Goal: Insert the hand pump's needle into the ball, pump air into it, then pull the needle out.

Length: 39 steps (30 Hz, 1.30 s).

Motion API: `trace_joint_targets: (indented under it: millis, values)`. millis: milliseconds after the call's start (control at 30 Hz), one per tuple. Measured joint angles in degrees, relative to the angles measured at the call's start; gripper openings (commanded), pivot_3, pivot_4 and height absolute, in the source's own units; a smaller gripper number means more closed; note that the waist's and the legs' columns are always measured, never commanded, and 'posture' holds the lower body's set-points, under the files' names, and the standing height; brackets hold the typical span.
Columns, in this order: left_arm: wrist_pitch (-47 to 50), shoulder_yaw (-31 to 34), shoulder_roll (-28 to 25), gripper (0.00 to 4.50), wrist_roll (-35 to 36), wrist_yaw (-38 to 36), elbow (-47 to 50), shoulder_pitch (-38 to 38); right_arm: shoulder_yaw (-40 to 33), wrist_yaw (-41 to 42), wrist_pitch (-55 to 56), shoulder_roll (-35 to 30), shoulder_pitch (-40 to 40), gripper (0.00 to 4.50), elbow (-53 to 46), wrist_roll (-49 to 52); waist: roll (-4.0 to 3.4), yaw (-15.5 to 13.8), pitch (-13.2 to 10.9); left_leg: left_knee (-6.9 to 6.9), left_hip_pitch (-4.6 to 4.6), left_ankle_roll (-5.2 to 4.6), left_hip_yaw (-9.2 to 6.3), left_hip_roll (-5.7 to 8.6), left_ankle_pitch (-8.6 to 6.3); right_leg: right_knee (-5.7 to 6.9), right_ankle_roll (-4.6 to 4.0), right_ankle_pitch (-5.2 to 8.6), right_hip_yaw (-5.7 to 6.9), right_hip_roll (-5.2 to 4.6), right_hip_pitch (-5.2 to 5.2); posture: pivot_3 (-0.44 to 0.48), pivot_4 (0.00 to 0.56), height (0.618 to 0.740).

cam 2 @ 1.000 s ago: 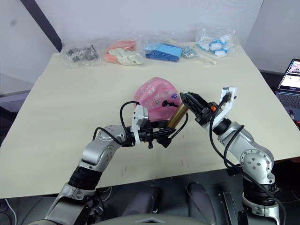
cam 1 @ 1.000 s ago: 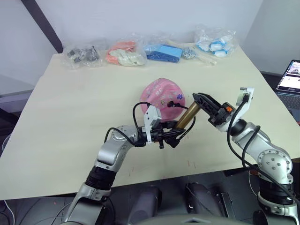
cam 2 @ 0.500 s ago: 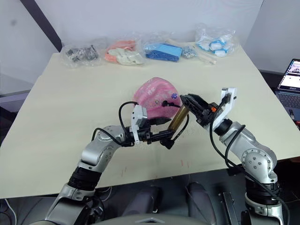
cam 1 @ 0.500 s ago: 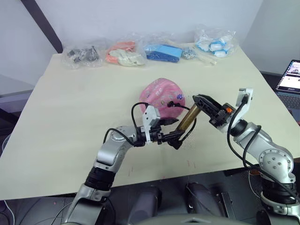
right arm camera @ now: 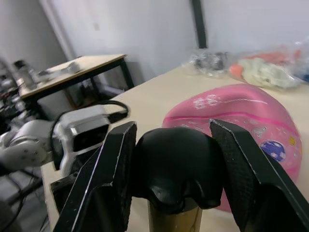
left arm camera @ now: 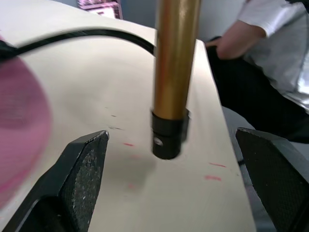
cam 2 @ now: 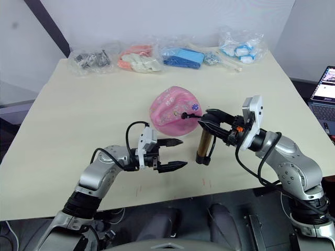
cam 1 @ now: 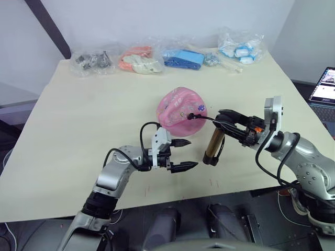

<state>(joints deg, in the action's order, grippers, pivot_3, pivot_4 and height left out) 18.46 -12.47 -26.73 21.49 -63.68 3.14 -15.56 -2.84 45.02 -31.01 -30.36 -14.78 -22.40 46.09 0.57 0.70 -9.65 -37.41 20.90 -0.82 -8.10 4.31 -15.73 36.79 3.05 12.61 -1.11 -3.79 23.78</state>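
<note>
Left eye view: left tool (cam 1: 183, 153) gapes empty near the counter's (cam 1: 78, 120) front edge. Mid-counter sits the ball (cam 1: 182, 113), soft and dented, hose plugged in. Right tool (cam 1: 222, 120) clamps the hand pump's (cam 1: 213, 146) black handle; that rigid, slick barrel wants a low grip.

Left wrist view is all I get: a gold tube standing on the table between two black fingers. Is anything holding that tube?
Observer: Yes. The right gripper is shut on the black handle at the top of the hand pump.
Operator: And the pink blur at the edge?
Observer: That is the ball, sagging and dented, resting on the table just beyond the pump.
Operator: Is the pump joined to it?
Observer: A thin black hose runs from the pump to the ball's right side; the needle itself is too small to make out.
</note>
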Motion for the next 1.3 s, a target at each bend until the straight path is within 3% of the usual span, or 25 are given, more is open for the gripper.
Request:
trace_joint_targets:
  millis: [167,300,467,933,1033,1200,1233,1300]
  values:
    - [-1.5,-5.5,4.0,4.44,-5.0,0.7,-5.8,-2.6,1.1,12.1,7.1,-4.4,-1.8,1.91,3.4,-5.4,0.0,-0.1,0.0,-0.02,0.0,-0.01,0.04,0.03,-0.01,-0.01,0.01,-0.01,0.0,-0.01,-0.02,0.0,0.15,0.74]
    - [-3.1,-8.4,7.4,4.44,-9.7,3.3,-11.6,-6.1,1.2,15.5,8.1,-4.4,-2.3,1.91,3.8,-5.4,0.01,-0.1,0.0,-0.02,0.02,0.0,-0.02,0.0,0.0,0.0,0.0,-0.01,0.03,-0.01,-0.01,0.0,0.15,0.74]
    - [-4.9,-8.6,11.4,4.44,-11.2,5.5,-15.1,-7.5,1.1,16.8,8.7,-4.4,-2.2,1.91,4.6,-5.4,0.01,-0.1,0.0,-0.02,0.03,0.0,0.01,0.04,0.0,-0.01,0.0,-0.01,0.01,-0.09,-0.01,0.0,0.15,0.74]
    - [-10.4,-9.5,16.3,4.44,-13.3,5.9,-20.9,-8.9,0.8,14.7,6.5,-4.2,-1.9,1.91,4.8,-4.3,0.01,-0.3,0.0,-0.03,0.05,-0.01,-0.01,0.1,-0.01,0.0,0.01,-0.01,0.04,-0.16,0.0,0.0,0.15,0.74]
    - [-10.9,-9.5,16.4,3.64,-13.3,5.4,-21.7,-9.1,0.7,14.4,6.1,-4.2,-1.9,1.91,4.6,-3.8,0.01,-0.2,0.0,-0.02,0.05,-0.01,-0.01,0.09,-0.01,0.0,0.01,-0.01,0.05,-0.15,0.0,0.0,0.15,0.74]
    - [-11.4,-9.6,15.9,1.42,-13.4,4.2,-21.8,-8.9,0.3,13.2,5.0,-4.1,-1.9,1.91,4.2,-2.8,0.01,-0.2,0.0,-0.03,0.05,-0.01,-0.01,0.1,-0.01,0.0,0.01,-0.01,0.05,-0.16,0.0,0.0,0.15,0.74]
    - [-12.0,-10.1,15.8,1.12,-13.5,3.7,-21.7,-8.9,0.0,12.9,4.6,-4.0,-1.9,1.91,4.2,-2.6,0.02,-0.3,0.0,-0.03,0.05,-0.01,-0.01,0.11,-0.01,0.0,0.02,-0.01,0.05,-0.16,0.0,0.0,0.15,0.74]
    - [-12.1,-10.1,15.8,1.12,-13.5,3.7,-21.7,-8.9,-0.1,12.8,4.5,-3.9,-1.9,1.91,4.2,-2.4,0.02,-0.3,0.0,-0.03,0.05,-0.01,-0.01,0.11,-0.01,0.0,0.02,-0.01,0.05,-0.16,0.0,0.0,0.15,0.74]
